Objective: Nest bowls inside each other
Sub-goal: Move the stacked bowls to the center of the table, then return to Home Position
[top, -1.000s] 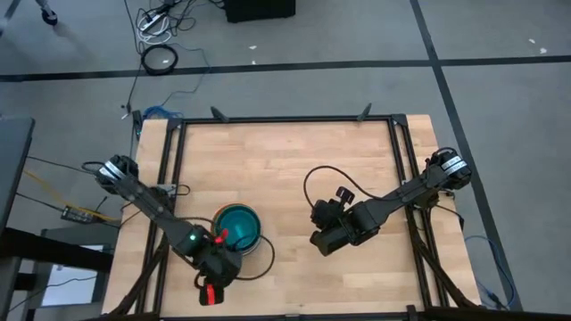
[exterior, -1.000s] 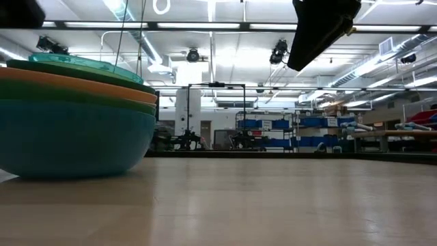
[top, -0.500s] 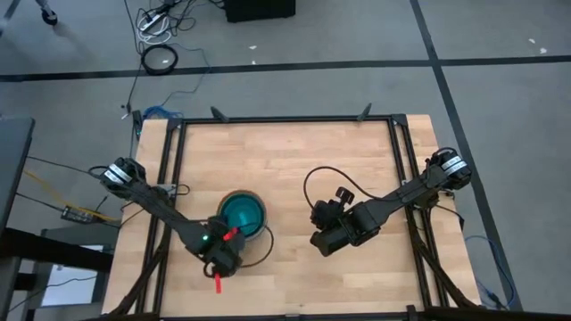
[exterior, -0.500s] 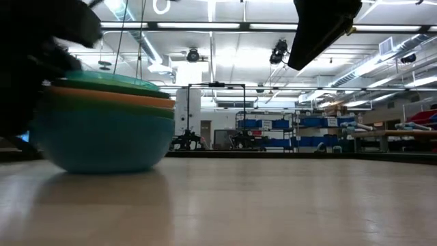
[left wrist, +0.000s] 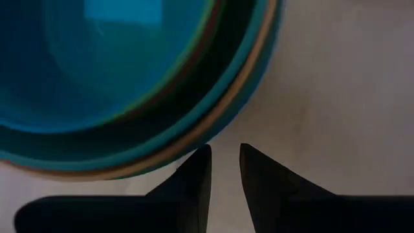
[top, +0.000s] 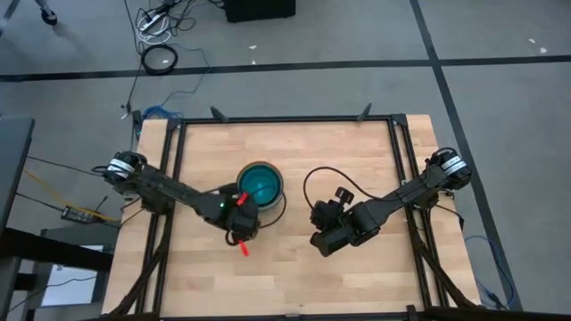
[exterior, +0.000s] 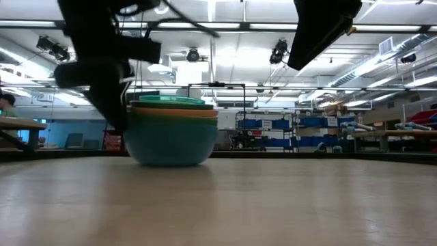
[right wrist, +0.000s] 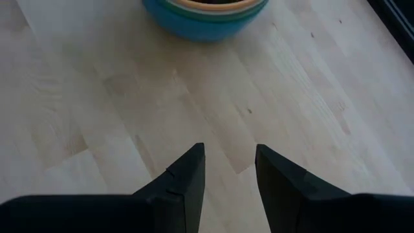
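Note:
A stack of nested bowls (top: 260, 183) rests by its base on the wooden table, left of the middle. The outermost bowl is teal, with green and orange rims and a teal bowl inside (exterior: 171, 133). My left gripper (left wrist: 223, 152) stands at the stack's near-left side (top: 241, 212), pointing steeply down, with a narrow gap between its fingers and nothing in it. My right gripper (right wrist: 229, 152) hangs open above bare wood right of the stack (top: 321, 241); the stack's near wall shows ahead of it (right wrist: 204, 19). My left gripper meets the stack's outer wall, just below the rim (left wrist: 194, 139), with the tip of one finger (left wrist: 202, 158); the other fingertip stands just clear of the wall. The fingers slant down from the table's near-left side. The stack sits upright on the table.
Black frame rails (top: 397, 178) run round the tabletop. A black cable loop (top: 310, 183) from the right arm hangs between the stack and the right gripper. Bare wood lies at the far side (top: 285, 143) and the near side (top: 285, 276).
My left gripper has swept from the near edge toward the far edge and the table's middle, turning as it went. The bowl stack has slid ahead of it along the table, away from the near-left, staying upright and nested.

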You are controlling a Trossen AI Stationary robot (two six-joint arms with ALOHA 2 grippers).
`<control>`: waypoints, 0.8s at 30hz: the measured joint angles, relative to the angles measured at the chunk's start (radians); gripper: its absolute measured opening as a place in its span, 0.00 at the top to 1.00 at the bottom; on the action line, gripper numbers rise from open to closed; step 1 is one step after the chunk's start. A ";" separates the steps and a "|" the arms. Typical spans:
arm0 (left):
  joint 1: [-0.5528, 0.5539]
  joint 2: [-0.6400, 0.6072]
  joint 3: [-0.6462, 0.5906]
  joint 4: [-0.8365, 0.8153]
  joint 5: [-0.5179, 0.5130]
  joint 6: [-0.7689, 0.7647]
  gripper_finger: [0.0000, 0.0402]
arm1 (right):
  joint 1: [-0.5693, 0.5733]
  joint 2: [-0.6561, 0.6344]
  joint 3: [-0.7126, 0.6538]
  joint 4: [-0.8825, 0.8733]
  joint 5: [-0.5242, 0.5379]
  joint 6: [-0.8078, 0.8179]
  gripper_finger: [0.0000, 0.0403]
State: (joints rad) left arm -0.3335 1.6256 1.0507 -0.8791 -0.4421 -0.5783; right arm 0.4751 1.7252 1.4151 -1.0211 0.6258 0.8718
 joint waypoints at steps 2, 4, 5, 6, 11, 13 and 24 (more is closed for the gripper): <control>0.001 -0.030 0.033 0.001 0.006 0.023 0.78 | 0.000 0.000 0.000 0.003 0.019 -0.046 0.69; 0.000 -0.080 0.087 0.001 0.006 0.048 0.78 | 0.009 0.000 0.000 0.009 0.087 -0.087 0.69; -0.004 -0.110 0.124 0.004 0.006 0.058 0.78 | 0.015 0.000 0.000 0.010 0.117 -0.095 0.69; -0.008 -0.145 0.166 0.007 0.005 0.076 0.78 | 0.024 0.000 0.000 0.012 0.138 -0.100 0.69; -0.037 -0.318 0.374 0.181 0.005 0.369 0.78 | 0.066 0.000 0.008 0.128 0.257 -0.313 0.69; -0.054 -0.372 0.426 0.283 0.005 0.537 0.78 | 0.048 -0.006 0.041 0.267 0.298 -0.473 0.69; 0.102 -0.457 0.439 0.713 0.228 0.915 0.78 | -0.326 -0.070 0.323 0.943 -0.826 -1.027 0.69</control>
State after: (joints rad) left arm -0.2317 1.1684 1.4899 -0.1665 -0.2146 0.3368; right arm 0.1494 1.6553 1.7379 -0.0777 -0.2002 -0.1548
